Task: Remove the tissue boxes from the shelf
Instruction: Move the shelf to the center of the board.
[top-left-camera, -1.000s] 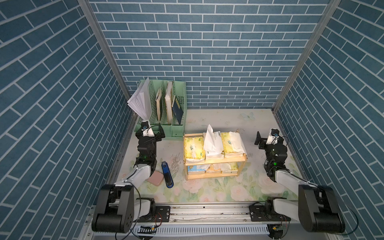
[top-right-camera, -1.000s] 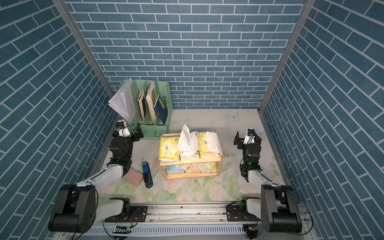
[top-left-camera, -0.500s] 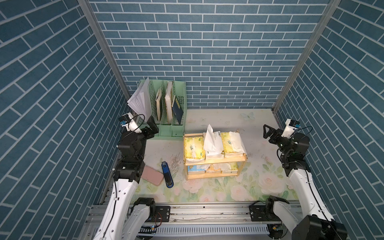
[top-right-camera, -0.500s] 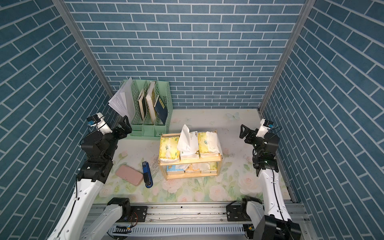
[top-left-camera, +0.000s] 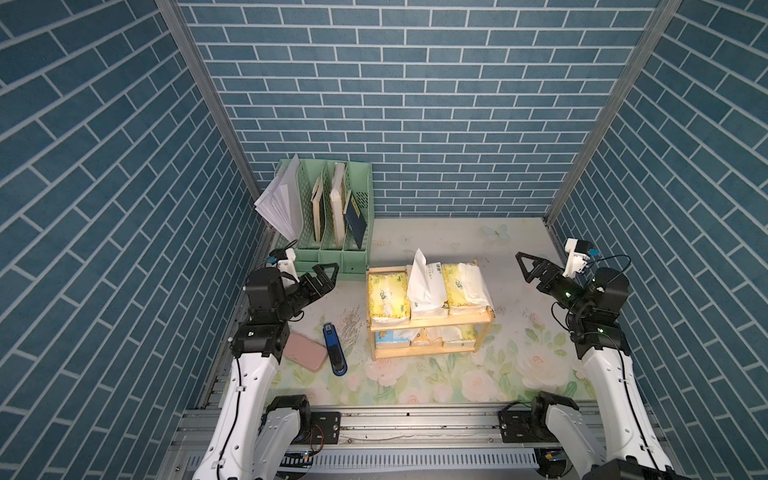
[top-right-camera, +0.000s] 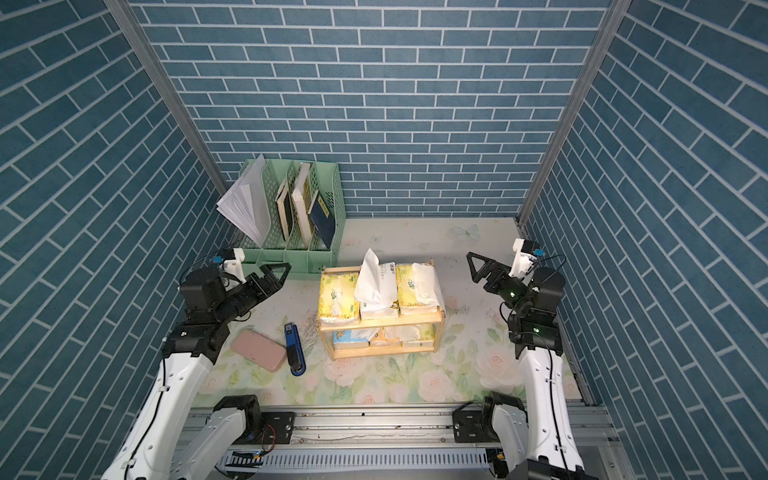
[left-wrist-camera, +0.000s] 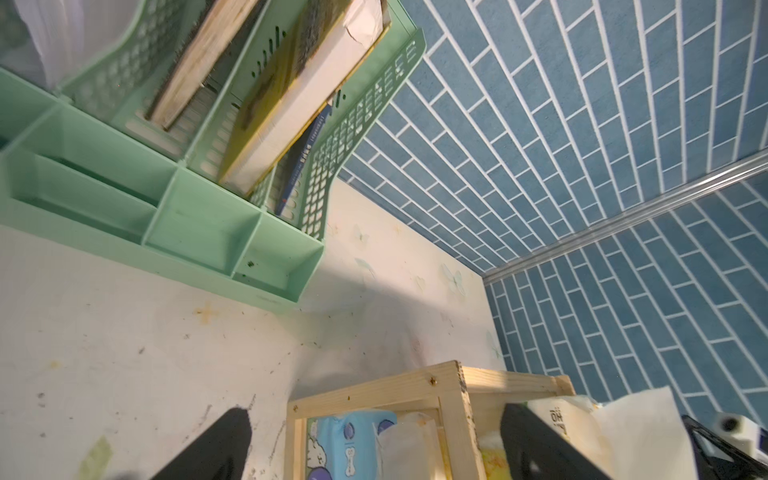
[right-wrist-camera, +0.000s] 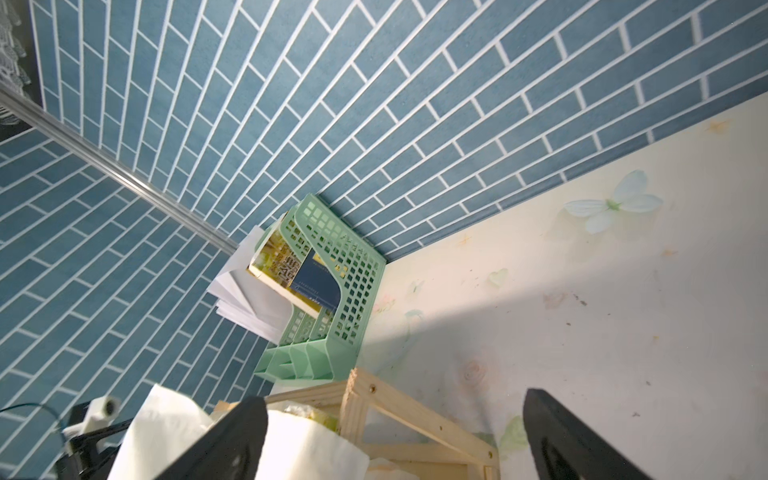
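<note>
Tissue boxes (top-left-camera: 386, 305) sit on both tiers of the shelf (top-left-camera: 424, 353).

Left tool (top-left-camera: 326, 276) and right tool (top-left-camera: 524, 268) are black, triangular-fingered, on white arms (top-left-camera: 245, 395) with black joints.

Tissue packs (top-left-camera: 388, 305) show yellow and white, shelf (top-left-camera: 432, 328) pale wood — walls (top-left-camera: 415, 104) blue brick, table (top-left-camera: 436, 382) floral.

both top views: set high over the near rail (top-left-camera: 415, 428), facing down and toward the back wall (top-left-camera: 395, 104), far enough to take in the whole table (top-left-camera: 436, 241), shelf (top-left-camera: 432, 325) and organizer (top-left-camera: 320, 259); nearly identical, shifted a little sideways. left wrist: low, close beside the shelf (left-wrist-camera: 453, 415), aimed at the organizer (left-wrist-camera: 208, 232) and back right corner. right wrist: low, close, aimed across the shelf (right-wrist-camera: 407, 409) at the organizer (right-wrist-camera: 353, 291) and back left corner.
</note>
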